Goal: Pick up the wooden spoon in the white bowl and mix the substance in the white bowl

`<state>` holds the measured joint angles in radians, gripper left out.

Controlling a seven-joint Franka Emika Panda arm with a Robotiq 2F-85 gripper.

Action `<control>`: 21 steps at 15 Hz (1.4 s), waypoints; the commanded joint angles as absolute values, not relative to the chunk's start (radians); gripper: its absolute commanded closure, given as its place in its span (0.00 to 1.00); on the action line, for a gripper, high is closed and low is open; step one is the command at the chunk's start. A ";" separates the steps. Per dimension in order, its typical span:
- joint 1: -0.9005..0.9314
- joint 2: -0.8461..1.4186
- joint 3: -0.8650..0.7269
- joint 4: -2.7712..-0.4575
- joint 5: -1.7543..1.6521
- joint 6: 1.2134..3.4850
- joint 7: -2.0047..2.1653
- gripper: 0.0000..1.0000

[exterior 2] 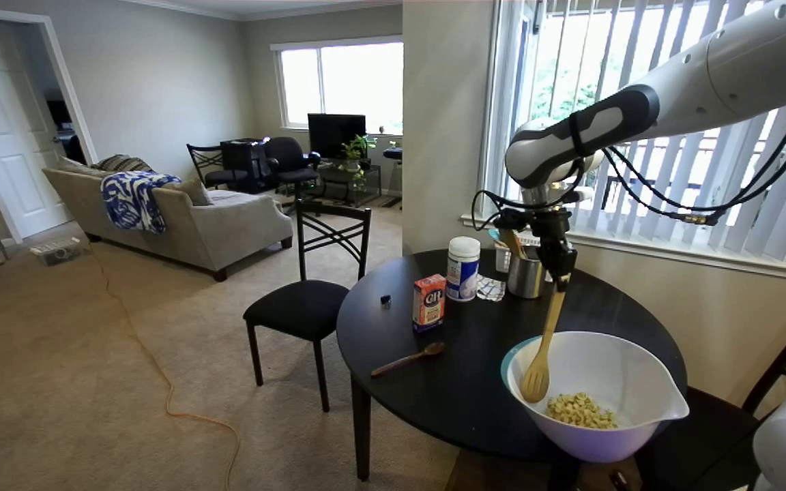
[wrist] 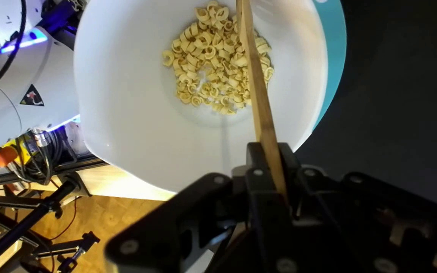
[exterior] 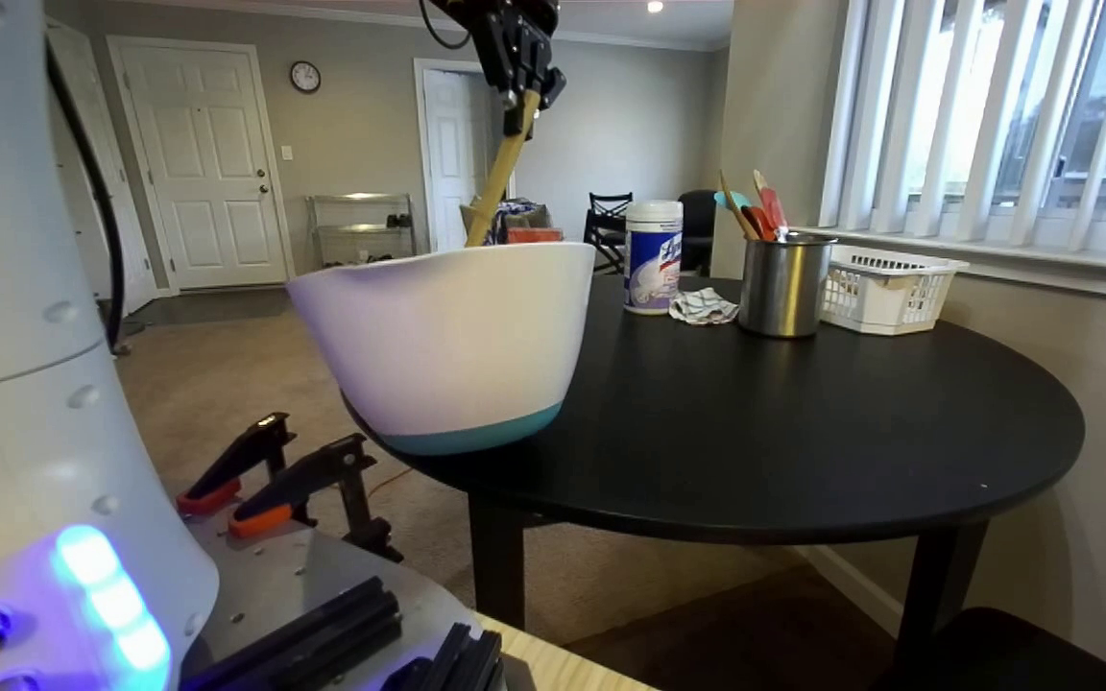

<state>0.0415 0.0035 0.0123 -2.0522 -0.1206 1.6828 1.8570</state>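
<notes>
the arm (exterior 2: 720, 75) reaches out above the table (exterior 2: 461, 389) and bends downward; its gripper (wrist: 271, 151), aimed down, is clamped narrowly on the wooden spoon (exterior 2: 551, 324), which slants into the white bowl (exterior 2: 611, 361), slotted end near the pasta (wrist: 222, 62).

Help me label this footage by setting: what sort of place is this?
Probably a home's living and dining area: a sofa, carpeted floor and a round black table suggest it.
</notes>
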 commanded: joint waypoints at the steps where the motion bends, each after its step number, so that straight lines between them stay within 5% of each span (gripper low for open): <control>1: 0.027 -0.025 0.007 -2.102 -0.123 1.693 1.796 0.97; 21: -0.048 -0.046 -0.067 -2.281 -0.231 1.720 1.902 0.97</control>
<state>-0.0274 -0.0085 -0.0609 -2.2173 -0.1961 1.6854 1.8307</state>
